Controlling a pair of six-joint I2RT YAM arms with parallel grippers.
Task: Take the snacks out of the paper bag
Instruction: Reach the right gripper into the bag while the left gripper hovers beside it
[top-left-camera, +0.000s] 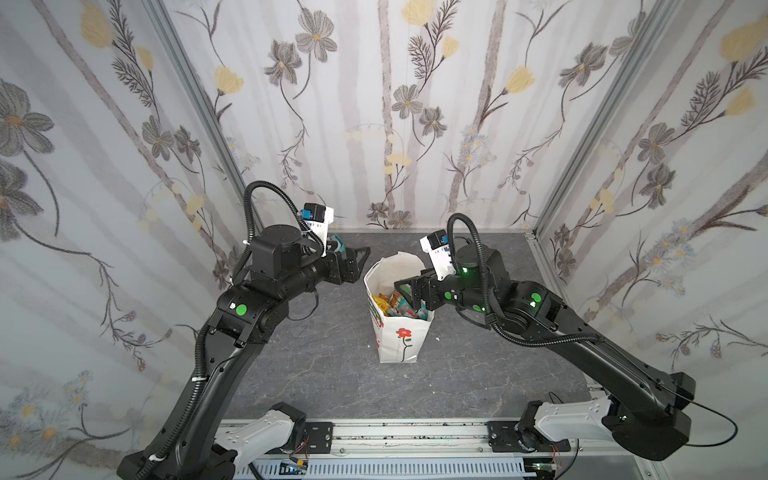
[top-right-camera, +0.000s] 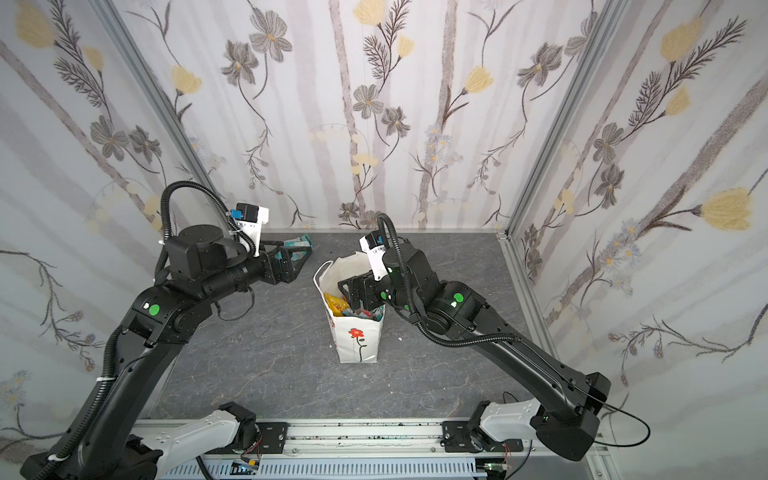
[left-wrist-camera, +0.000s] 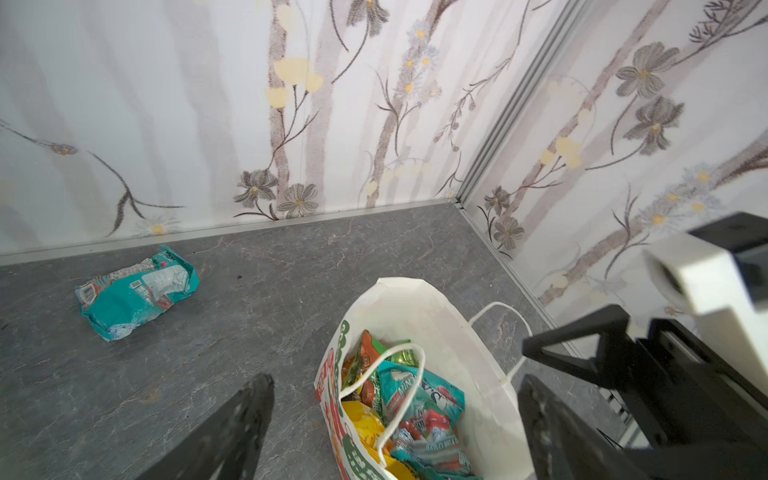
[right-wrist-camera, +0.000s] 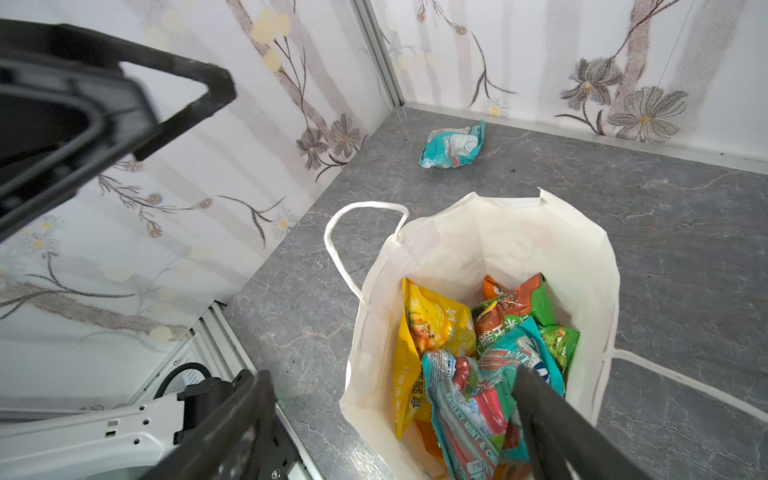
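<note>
Over the paper bag (top-left-camera: 388, 345), right pincer (top-left-camera: 405, 291) spread wide, empty, nearer; reach straight down for snacks (top-left-camera: 386, 305) standing roughly on end; left pincer (top-left-camera: 359, 259), ten o'clock, wide, empty.

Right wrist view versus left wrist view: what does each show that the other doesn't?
Right wrist only: the left arm's white base. Left wrist only: red-green lettering on the paper bag's outside, and the right arm's white camera housing. Both: the bag standing open with snacks inside, one teal packet out on the table, plus fingers of the open left claw and open right claw.
</note>
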